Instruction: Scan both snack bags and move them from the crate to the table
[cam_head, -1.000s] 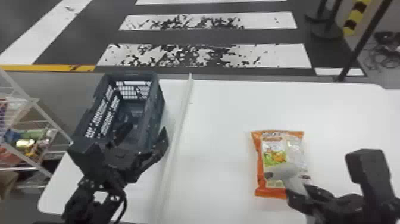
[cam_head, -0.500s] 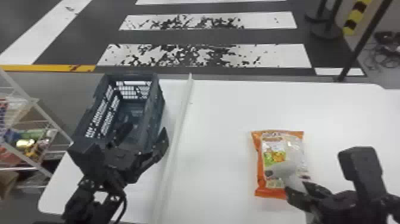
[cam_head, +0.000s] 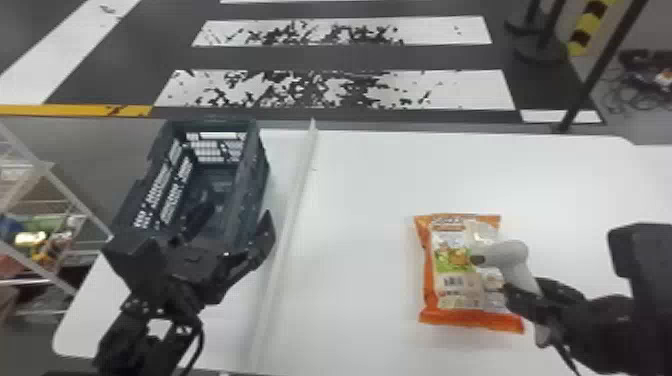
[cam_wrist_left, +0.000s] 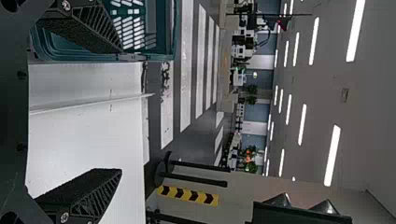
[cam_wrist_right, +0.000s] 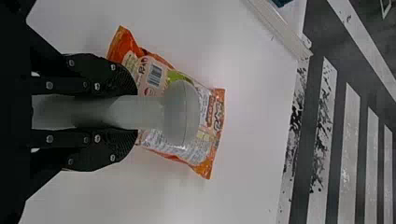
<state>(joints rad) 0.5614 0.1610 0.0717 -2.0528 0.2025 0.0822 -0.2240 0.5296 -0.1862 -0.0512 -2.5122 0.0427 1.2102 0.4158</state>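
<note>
Relative to the earlier frame, one handheld scanner (cam_head: 507, 252), gripped by its handle in the right gripper (cam_head: 530, 297), sits farther forward and rightward over one orange snack bag (cam_head: 450, 295) (lying flat, unmoved) on the white surface (cam_head: 370, 200). The left gripper (cam_head: 236, 212), fingers spread, remains at the near end of one crate (cam_head: 252, 185).

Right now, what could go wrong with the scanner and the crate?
The handheld scanner in the right hand hangs over the snack bag, so it might bump it. The bag's barcode could misread if its wrapper crinkles. The open left hand is near the crate and might nudge it.
</note>
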